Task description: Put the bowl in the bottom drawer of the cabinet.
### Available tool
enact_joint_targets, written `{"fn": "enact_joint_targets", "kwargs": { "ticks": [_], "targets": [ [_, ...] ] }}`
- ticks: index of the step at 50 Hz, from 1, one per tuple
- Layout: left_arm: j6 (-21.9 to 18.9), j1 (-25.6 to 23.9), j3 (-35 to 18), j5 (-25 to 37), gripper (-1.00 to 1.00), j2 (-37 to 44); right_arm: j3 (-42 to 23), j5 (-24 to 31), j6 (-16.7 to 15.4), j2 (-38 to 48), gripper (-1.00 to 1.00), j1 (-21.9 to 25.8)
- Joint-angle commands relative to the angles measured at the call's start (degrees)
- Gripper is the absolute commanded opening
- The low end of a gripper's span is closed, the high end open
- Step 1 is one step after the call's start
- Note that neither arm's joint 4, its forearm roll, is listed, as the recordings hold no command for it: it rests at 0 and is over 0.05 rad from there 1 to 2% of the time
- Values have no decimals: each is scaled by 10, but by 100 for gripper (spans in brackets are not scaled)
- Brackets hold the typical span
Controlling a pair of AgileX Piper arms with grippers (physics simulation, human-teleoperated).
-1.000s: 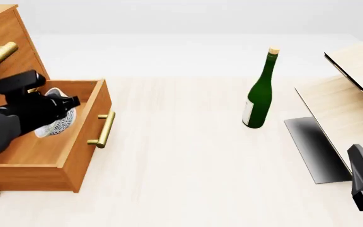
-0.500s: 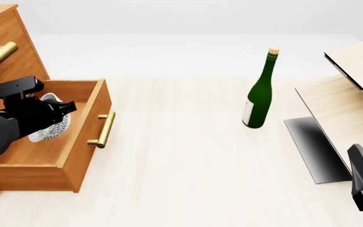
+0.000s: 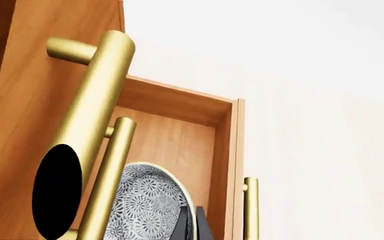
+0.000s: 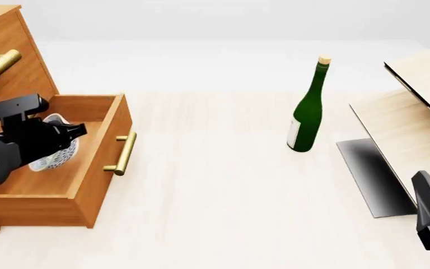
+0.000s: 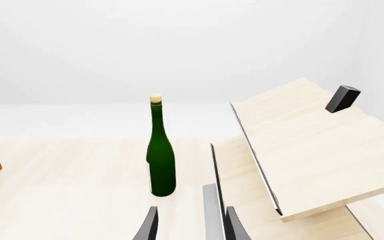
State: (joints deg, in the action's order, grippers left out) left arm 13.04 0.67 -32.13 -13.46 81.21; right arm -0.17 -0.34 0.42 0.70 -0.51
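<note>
Speckled bowl hangs clamped in my left gripper inside the open bottom drawer; only release remains.

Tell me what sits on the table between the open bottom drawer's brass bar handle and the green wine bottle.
Nothing: in the front view, only bare pale tabletop lies between the drawer's brass bar handle and the green wine bottle.

The speckled white bowl sits tilted inside the open bottom drawer of the orange-brown cabinet.
</note>
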Motion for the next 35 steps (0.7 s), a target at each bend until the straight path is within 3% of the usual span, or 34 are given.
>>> {"fn": "enact_joint_targets", "kwargs": {
  "ticks": [1,35],
  "targets": [
    [-8,9,0,-6,-100,6,0,0,0,0,100,0],
    [-5,11,15,-38,-100,28,0,0,0,0,100,0]
  ]
}}
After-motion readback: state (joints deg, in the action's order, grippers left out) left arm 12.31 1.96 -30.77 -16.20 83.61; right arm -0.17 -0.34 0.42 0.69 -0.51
